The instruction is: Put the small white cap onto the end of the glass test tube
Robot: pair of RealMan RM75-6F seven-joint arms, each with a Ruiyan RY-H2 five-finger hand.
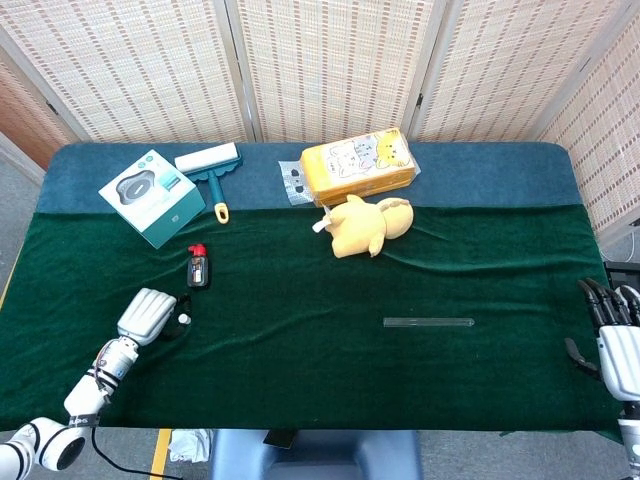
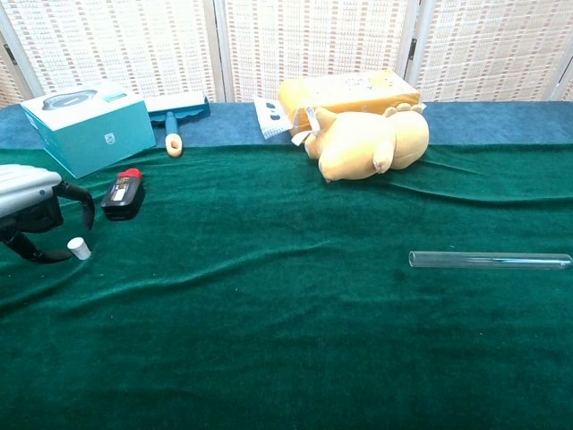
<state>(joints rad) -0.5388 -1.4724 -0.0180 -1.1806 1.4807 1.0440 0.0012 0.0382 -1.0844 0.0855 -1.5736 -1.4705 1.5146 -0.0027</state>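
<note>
The small white cap (image 2: pixel 79 248) stands upright on the green cloth, just in front of the left hand (image 2: pixel 31 208), whose dark fingers (image 2: pixel 82 198) curl down on either side of it without yet pinching it; in the head view the cap (image 1: pixel 184 319) peeks out at the hand's (image 1: pixel 146 316) far edge. The hand holds nothing. To do the pick well, the thumb and a finger should probably close on the cap's sides low down and squarely, since so light a piece could tip or skid on the fabric. The glass test tube (image 2: pixel 490 261) lies flat, well apart from those fingers, nearer the right hand (image 1: pixel 618 345), which hangs off the counter's edge with its fingers loosely spread and empty.

The counter (image 1: pixel 300 380) wears a rumpled green cloth with a blue strip behind. Beyond the fingers lie a small black device with a red cap (image 2: pixel 123 194), a teal box (image 2: pixel 89 127), a lint roller (image 1: pixel 210 170), a yellow plush toy (image 2: pixel 367 143) and a yellow packet (image 1: pixel 360 165). Woven screens (image 1: pixel 320 60) close off the room.
</note>
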